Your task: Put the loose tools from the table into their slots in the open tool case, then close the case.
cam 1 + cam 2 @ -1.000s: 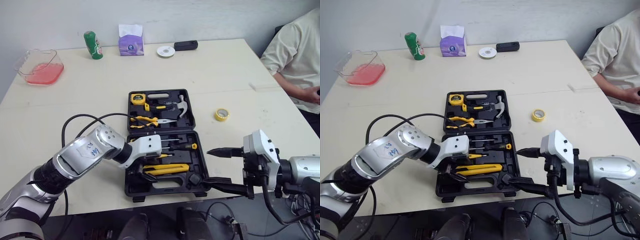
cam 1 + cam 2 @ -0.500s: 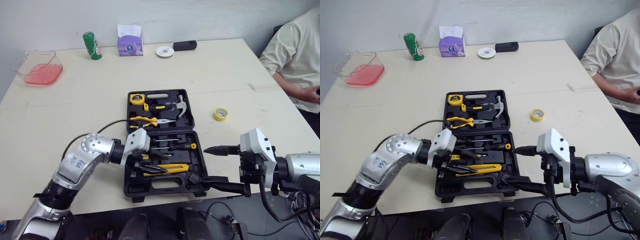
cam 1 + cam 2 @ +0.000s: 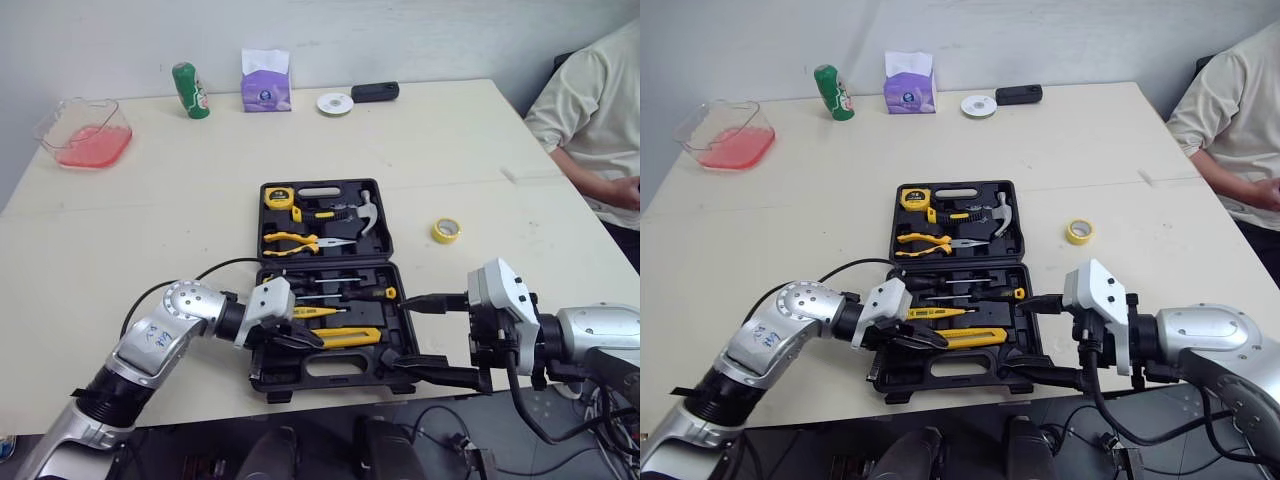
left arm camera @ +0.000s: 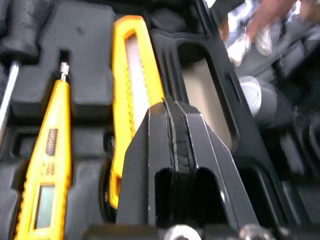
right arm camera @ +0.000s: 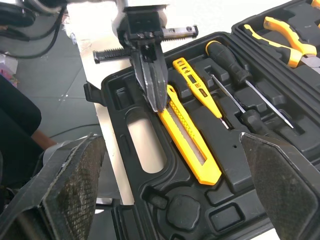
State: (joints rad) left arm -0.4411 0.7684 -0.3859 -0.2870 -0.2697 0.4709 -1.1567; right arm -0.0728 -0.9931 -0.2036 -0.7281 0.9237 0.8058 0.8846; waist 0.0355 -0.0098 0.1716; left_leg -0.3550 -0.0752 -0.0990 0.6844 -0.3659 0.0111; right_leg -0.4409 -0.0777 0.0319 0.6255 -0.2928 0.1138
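Watching the left gripper (image 3: 305, 337) from here, I see its two fingers pressed flat together with nothing between them, tips resting on the near end of the yellow knife (image 3: 355, 336). The knife lies along its slot in the near half of the open case (image 5: 120, 92), just beside the tester pen (image 3: 320, 312) and the screwdrivers (image 3: 345, 294). I judge this as pressing the knife home rather than carrying it.

The right gripper (image 3: 428, 336) is spread wide and empty at the case's right front corner, one finger level with the rim, the other low by the table (image 3: 180, 230) edge.

My worries:
- I cannot tell if the knife is fully seated. If its far end rides high, the lid will not shut.
- Pulling the left fingers away at a slant could drag the knife out again.
- The right gripper's low finger is close to the case corner; a small drift could shove or tilt the case and shake the tools loose.
- The left arm's black cable (image 3: 215, 268) loops close to the hinge and could be trapped when the lid folds.
- The tape roll (image 3: 446, 230) sits on the table well apart from the case. Closing now would leave it out, if it belongs inside.
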